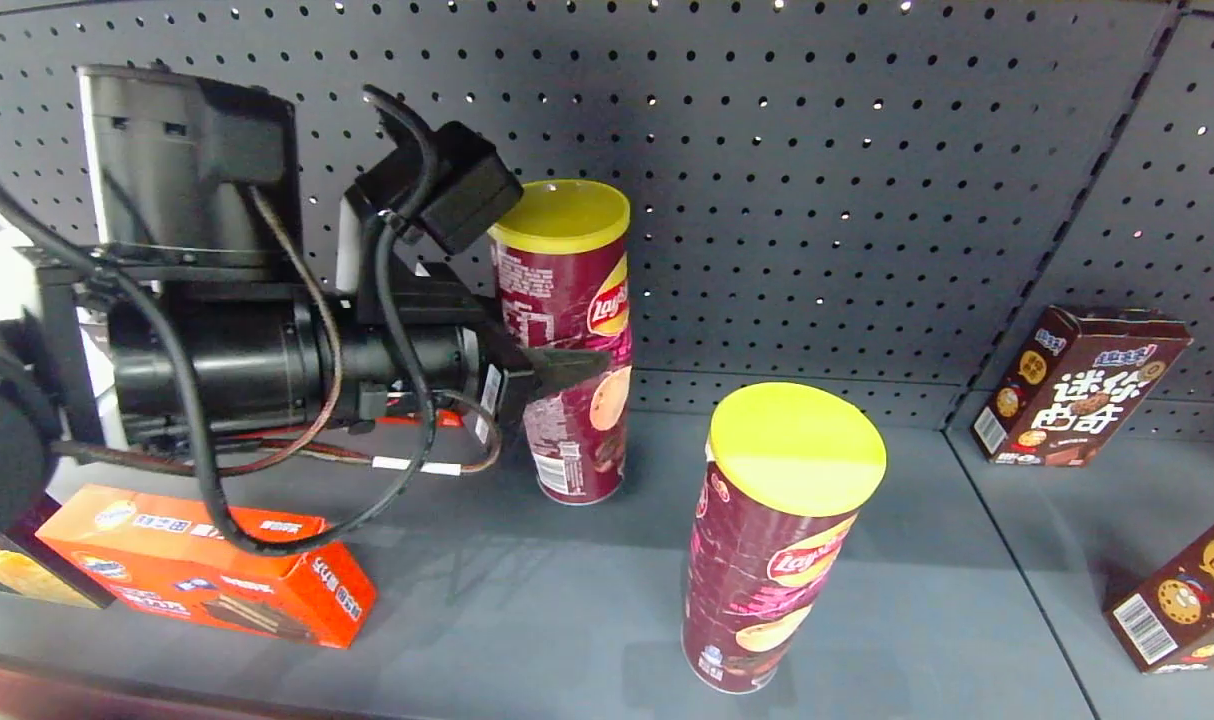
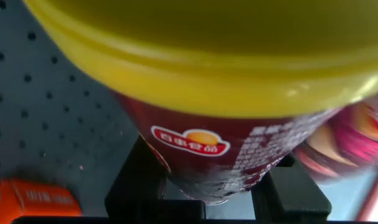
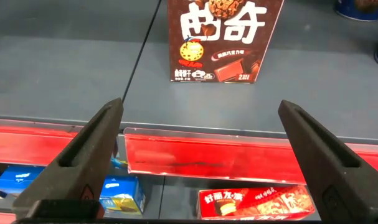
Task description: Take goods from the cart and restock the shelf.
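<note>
1. The chip can (image 1: 565, 330), maroon with a yellow lid (image 1: 563, 215), is held upright at the back of the shelf (image 1: 527, 600), close to the perforated back panel (image 1: 867, 150). Its base is still above the shelf surface.
2. The left gripper (image 1: 567, 362) comes in level from the robot's left. Its fingers (image 1: 579, 366) are clamped on the chip can at about mid-height, with one dark finger lying across the front of the label.
3. In the left wrist view the yellow lid (image 2: 226, 74) is very near the camera. Below it, the maroon body of the can (image 2: 220, 155) sits between two black fingers (image 2: 136, 186), one against each side.
4. A second chip can (image 1: 777, 540) stands upright nearer the shelf's front edge, to the robot's right of the held one. It is apart from the held can and nothing touches it.
5. An orange box (image 1: 207, 575) lies flat near the front edge, beneath the left arm. A corner of another orange box, by the back panel, shows in the left wrist view (image 2: 33, 199).
6. Two brown cookie boxes are in the next bay to the right, one (image 1: 1077, 400) at the back and one (image 1: 1187, 600) near the front.
7. The right gripper (image 3: 201, 106) hangs before the shelf's front edge with its fingers (image 3: 89, 155) wide apart and nothing between them. Beyond it a brown cookie box (image 3: 223, 40) stands on the shelf. A red price rail (image 3: 207, 155) runs along the front, and blue packets (image 3: 123, 193) and a red box (image 3: 257, 202) lie on the lower shelf.
</note>
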`<state>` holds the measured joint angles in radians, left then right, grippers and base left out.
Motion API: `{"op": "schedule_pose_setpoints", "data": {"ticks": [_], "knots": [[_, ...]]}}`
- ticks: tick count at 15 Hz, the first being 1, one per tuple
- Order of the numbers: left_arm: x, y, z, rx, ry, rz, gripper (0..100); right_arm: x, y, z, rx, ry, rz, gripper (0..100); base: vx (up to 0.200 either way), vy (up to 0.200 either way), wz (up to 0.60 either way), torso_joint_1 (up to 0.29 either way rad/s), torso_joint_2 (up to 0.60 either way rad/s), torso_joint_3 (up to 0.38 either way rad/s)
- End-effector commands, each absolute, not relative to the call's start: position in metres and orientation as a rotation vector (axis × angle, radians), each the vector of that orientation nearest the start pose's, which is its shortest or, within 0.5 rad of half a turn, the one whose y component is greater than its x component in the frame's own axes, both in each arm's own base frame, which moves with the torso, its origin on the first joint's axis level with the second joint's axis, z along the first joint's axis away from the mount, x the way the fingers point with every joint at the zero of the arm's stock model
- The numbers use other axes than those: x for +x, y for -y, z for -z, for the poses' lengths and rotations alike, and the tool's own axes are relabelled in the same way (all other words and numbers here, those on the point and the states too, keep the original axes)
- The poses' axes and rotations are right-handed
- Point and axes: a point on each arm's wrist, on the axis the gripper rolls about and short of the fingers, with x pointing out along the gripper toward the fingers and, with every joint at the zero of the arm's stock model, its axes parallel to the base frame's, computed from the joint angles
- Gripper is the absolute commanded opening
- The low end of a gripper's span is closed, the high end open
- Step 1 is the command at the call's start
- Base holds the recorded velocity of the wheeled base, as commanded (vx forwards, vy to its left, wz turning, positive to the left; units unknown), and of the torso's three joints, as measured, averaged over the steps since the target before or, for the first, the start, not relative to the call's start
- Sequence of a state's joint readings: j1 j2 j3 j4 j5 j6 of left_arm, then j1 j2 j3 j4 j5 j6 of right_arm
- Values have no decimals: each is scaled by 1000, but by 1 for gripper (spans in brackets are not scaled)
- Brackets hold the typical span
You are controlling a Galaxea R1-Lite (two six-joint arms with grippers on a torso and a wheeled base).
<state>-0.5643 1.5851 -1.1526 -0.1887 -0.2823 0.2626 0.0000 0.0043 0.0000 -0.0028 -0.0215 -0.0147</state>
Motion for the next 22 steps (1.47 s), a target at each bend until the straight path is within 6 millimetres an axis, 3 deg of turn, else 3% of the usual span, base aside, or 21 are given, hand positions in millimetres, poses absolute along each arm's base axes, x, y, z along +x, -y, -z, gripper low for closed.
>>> {"op": "schedule_pose_setpoints", "data": {"ticks": [1,9,14,22], "knots": [[271,177,-266,285,-139,892,0,-22,0,-76,-15,-5,21,100,0,0,0,0,0,0],[306,196,-252,370,-110,922,0,-22,0,-76,-15,-3,21,100,0,0,0,0,0,0],[304,219,-251,323,-104,966,0,-22,0,-76,-15,-3,21,100,0,0,0,0,0,0],[303,226,-246,319,-105,984,0,-22,0,-76,-15,-5,21,100,0,0,0,0,0,0]]}}
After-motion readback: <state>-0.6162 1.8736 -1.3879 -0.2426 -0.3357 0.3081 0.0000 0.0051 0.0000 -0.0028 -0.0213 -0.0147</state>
